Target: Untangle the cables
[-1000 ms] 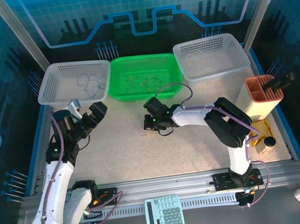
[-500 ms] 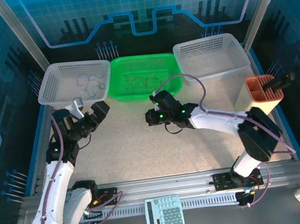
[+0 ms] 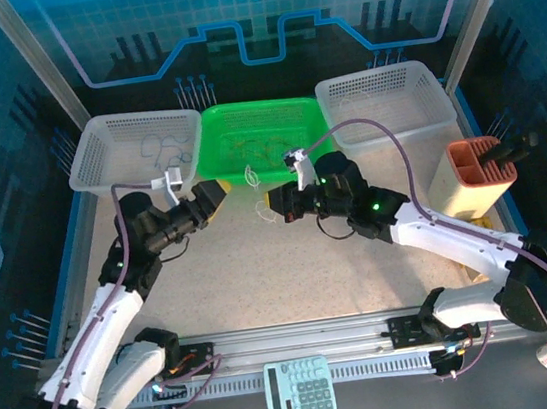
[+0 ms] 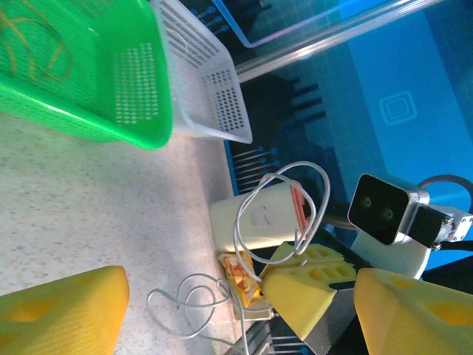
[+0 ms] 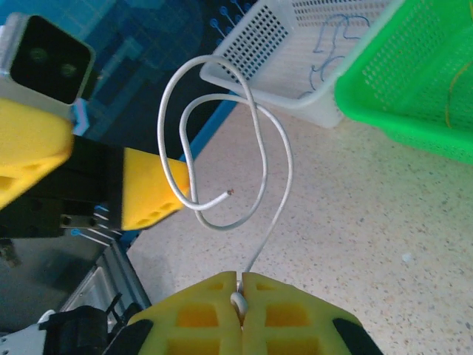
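Grip: your right gripper pinches the whitish cable partway along, its loops hanging between the arms, near the green basket | left gripper: jaws wide, empty | advice: close on the free tip, then pull apart slowly.

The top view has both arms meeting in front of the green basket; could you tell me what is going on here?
The right gripper is shut partway along a whitish cable and holds its loops up above the table. The left gripper is open and faces that loop at close range; whether it touches the wire cannot be told. Behind them, yellowish cables lie in the green basket and blue cables in the white basket on the left.
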